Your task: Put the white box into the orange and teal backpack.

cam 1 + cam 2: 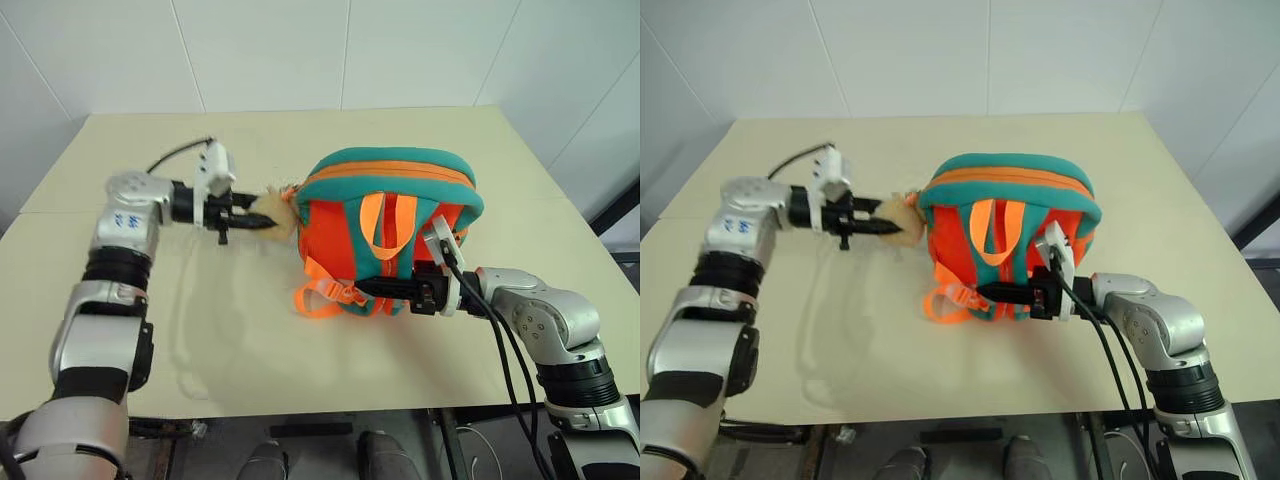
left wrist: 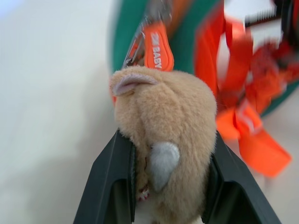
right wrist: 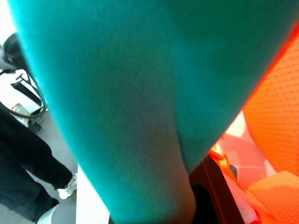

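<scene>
While my left pincer [image 2: 163, 186] clamps the plush toy [image 2: 163, 135] and my right pincer [image 1: 385, 289] pinches the backpack's [image 1: 390, 200] lower strap, I should pull the zipper gently; I can't see the white box.

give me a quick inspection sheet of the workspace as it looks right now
surface: pale table, bare around the bag
job's things: orange and teal backpack stands on the table, straps facing the robot, zip closed along the top; white box nothing seen
clutter: nothing seen
grippers: left gripper shut on the tan plush toy hanging by the bag's zip pull; right gripper shut on a teal strap at the bag's lower front
cables: black cable loops off the left wrist; black cables run along the right forearm
surroundings: white panelled wall behind the table; a person's dark trouser leg and shoe on the floor in the right wrist view
</scene>
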You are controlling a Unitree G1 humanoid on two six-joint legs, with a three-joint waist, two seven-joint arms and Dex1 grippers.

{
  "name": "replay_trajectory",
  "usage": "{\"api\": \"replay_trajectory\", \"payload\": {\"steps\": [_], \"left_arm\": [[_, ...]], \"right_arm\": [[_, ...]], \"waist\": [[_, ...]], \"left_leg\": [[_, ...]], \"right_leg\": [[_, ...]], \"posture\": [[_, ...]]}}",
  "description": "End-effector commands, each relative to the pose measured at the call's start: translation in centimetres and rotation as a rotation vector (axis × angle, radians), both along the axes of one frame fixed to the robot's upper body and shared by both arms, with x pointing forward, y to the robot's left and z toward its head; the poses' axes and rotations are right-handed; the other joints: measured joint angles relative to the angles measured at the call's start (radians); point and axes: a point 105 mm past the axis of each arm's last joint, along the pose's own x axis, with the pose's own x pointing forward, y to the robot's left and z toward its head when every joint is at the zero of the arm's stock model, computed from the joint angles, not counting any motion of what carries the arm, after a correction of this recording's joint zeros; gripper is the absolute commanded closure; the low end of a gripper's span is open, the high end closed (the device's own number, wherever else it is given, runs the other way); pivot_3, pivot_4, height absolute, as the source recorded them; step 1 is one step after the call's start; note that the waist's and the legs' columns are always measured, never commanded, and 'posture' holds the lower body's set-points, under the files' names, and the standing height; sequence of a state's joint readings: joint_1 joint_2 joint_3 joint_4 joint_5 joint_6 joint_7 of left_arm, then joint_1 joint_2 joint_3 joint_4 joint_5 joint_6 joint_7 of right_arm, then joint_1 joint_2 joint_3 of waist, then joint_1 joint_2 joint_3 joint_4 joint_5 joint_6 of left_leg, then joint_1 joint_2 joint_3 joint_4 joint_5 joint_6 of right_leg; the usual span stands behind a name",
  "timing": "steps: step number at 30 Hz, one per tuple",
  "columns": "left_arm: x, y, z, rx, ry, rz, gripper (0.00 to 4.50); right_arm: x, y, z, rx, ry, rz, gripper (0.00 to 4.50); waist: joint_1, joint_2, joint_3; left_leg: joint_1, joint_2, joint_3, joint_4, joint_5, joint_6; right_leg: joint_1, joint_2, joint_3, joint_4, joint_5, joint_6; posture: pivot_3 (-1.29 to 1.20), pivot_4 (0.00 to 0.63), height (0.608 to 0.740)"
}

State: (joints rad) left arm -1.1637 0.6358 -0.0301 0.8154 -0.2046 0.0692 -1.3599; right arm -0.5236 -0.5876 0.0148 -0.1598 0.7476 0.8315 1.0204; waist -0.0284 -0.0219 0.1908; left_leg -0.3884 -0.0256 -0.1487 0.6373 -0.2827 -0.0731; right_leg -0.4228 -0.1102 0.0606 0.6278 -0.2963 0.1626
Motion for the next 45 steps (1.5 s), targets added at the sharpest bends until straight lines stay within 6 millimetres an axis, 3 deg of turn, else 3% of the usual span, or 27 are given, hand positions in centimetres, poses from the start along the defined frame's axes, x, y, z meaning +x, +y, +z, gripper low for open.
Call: {"api": "replay_trajectory", "payload": {"steps": [1,4,10,16,23,31,34,37,39,42,45], "left_arm": [[0.0,0.9,3.6,-0.076,-0.085,0.038,3.1],[1.3,2.5,3.2,-0.073,-0.078,0.162,3.1],[3.1,3.7,-3.4,0.187,-0.061,0.29,3.1],[4.0,1.5,-7.1,0.259,-0.041,0.284,3.1],[3.9,-1.7,-9.7,0.25,-0.008,0.224,3.1],[2.7,-4.6,-10.1,0.171,0.009,0.087,3.1],[2.1,-3.9,-11.4,0.176,0.03,0.084,3.1],[2.3,-3.1,-10.3,0.099,0.009,0.135,3.1],[2.6,-2.2,-8.5,0.04,-0.062,0.189,2.58],[1.3,-1.3,-6.6,-0.003,-0.105,0.168,1.79],[-1.5,0.3,-4.6,-0.066,-0.14,0.167,0.84]], "right_arm": [[-0.5,0.1,1.0,0.031,-0.04,0.008,4.5],[-0.5,0.1,1.0,0.037,-0.041,0.005,4.5],[-0.7,0.2,1.0,0.049,-0.043,0.0,4.5],[-0.9,0.1,1.0,0.056,-0.044,-0.01,4.5],[-1.0,0.1,1.1,0.063,-0.045,-0.021,4.5],[-0.9,0.0,1.0,0.065,-0.044,-0.032,4.5],[-0.9,0.2,1.0,0.07,-0.043,-0.033,4.5],[-0.5,0.2,1.2,0.077,-0.046,-0.052,4.5],[0.2,0.0,1.5,0.077,-0.06,-0.103,4.5],[-0.1,-0.3,2.7,0.1,-0.078,-0.1,3.57],[-1.3,-1.2,4.3,0.081,-0.18,-0.098,2.57]], "waist": [[0.0,0.0,0.0],[-0.003,0.0,0.0],[-0.003,0.0,0.0],[0.001,0.0,0.0],[0.001,0.0,0.0],[0.016,0.0,0.0],[0.021,0.0,0.0],[0.023,0.0,0.0],[0.023,0.0,0.0],[0.017,0.0,0.0],[-0.001,0.0,0.0]], "left_leg": [[0.0,0.0,0.0,0.0,0.0,0.0],[0.0,0.0,0.0,0.0,0.0,0.0],[0.001,0.0,0.0,0.0,0.0,0.0],[0.001,0.0,0.0,0.0,0.0,0.0],[0.001,0.0,0.0,0.0,0.001,0.0],[0.001,-0.002,0.0,0.001,0.001,0.0],[0.0,-0.003,0.0,0.001,0.001,0.0],[0.001,-0.003,0.0,0.001,0.001,0.001],[0.001,-0.002,0.0,0.001,0.001,0.001],[0.001,-0.002,0.0,0.001,0.001,0.001],[0.0,-0.002,-0.001,-0.001,0.001,0.0]], "right_leg": [[0.0,0.0,0.0,0.0,0.0,0.0],[0.0,0.0,0.0,0.0,0.0,0.0],[0.0,0.0,0.0,0.001,0.0,0.0],[0.0,0.0,0.0,0.001,0.0,0.0],[0.0,0.0,0.0,0.001,0.0,0.0],[0.0,-0.002,0.0,0.001,0.001,0.001],[0.0,-0.002,0.0,0.0,0.001,0.001],[0.0,-0.002,0.0,0.0,0.001,0.001],[0.0,-0.002,0.0,0.001,0.001,0.0],[0.0,-0.002,0.0,0.001,0.001,0.0],[-0.001,-0.002,0.001,0.001,0.001,0.0]], "posture": [[0.0,0.15,0.74],[0.0,0.15,0.74],[0.0,0.15,0.74],[0.0,0.15,0.74],[0.0,0.15,0.74],[0.0,0.15,0.74],[0.0,0.15,0.74],[0.0,0.15,0.74],[0.0,0.15,0.74],[0.0,0.15,0.74],[0.0,0.15,0.74]]}}
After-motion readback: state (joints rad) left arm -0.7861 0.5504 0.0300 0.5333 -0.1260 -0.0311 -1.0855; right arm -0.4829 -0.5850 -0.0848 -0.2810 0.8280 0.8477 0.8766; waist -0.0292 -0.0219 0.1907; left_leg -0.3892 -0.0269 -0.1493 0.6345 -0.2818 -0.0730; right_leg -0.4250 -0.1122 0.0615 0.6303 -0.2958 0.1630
